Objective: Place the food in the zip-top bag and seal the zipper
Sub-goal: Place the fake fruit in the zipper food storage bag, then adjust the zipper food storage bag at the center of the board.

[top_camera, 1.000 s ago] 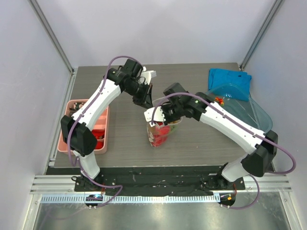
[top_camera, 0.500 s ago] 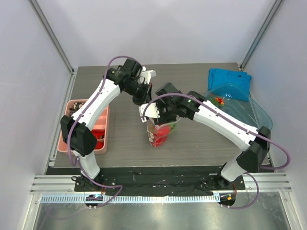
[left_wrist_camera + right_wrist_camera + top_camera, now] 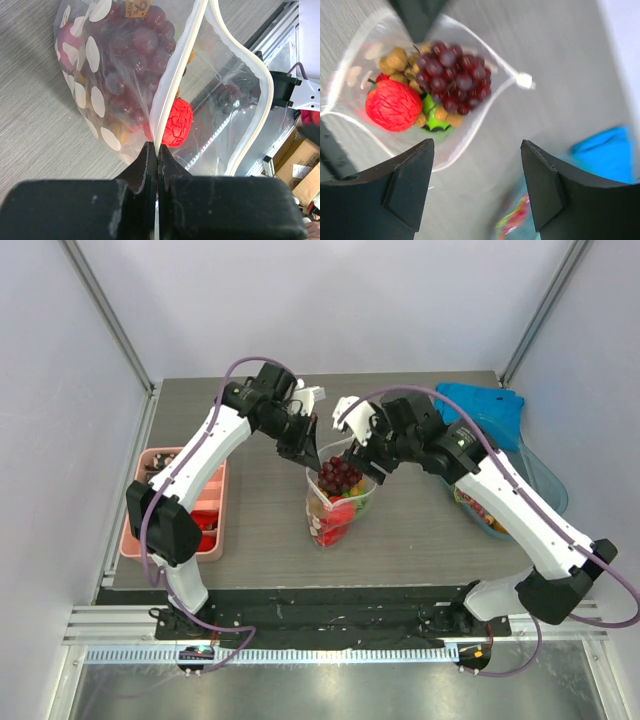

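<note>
The dotted zip-top bag (image 3: 338, 515) stands open mid-table. Inside it lie the dark purple grape bunch (image 3: 340, 475), a red piece (image 3: 392, 105), a green piece (image 3: 434, 117) and small tan bits. My left gripper (image 3: 305, 452) is shut on the left side of the whitish zipper (image 3: 175, 75), pinching the strip at its fingertips (image 3: 156, 150) and holding the mouth up. The grapes (image 3: 135, 45) press against the dotted wall. My right gripper (image 3: 362, 460) hovers above and right of the bag mouth, open (image 3: 476, 145) with nothing between its fingers.
A pink compartment tray (image 3: 150, 530) sits at the table's left edge. At the right are a clear blue-tinted tub (image 3: 530, 480) with more food (image 3: 475, 505) in it and a blue cloth (image 3: 478, 405) behind it.
My right gripper opened, leaving the grape bunch in the bag, then rose and drew back to the right. The left gripper kept its pinch on the zipper.
</note>
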`<control>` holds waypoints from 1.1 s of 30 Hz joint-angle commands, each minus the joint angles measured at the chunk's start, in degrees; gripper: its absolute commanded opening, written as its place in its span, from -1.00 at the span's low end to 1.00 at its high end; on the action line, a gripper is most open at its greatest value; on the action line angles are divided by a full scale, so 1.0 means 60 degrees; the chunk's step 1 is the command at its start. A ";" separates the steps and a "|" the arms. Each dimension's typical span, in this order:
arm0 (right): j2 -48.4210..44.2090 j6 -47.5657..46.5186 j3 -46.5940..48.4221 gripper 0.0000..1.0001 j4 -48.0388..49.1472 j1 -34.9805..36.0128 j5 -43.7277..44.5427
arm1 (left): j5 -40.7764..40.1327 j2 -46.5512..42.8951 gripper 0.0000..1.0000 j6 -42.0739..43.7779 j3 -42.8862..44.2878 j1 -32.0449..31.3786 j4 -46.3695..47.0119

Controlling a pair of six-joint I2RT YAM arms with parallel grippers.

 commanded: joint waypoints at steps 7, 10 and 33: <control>0.0909 0.3112 -0.0727 0.21 -0.0615 -0.1805 -0.3221 | 0.0179 -0.0471 -0.89 -0.0149 -0.0252 0.0050 0.0206; 0.1259 0.3156 -0.0656 -0.77 -0.1385 -0.2140 -0.5043 | 0.0208 -0.0559 -0.67 -0.0208 -0.0195 0.0006 0.0045; 0.1393 0.3275 0.0311 0.56 -0.1331 -0.4088 -0.6199 | -0.0788 -0.0677 -1.00 0.0319 -0.0399 -0.0214 -0.0205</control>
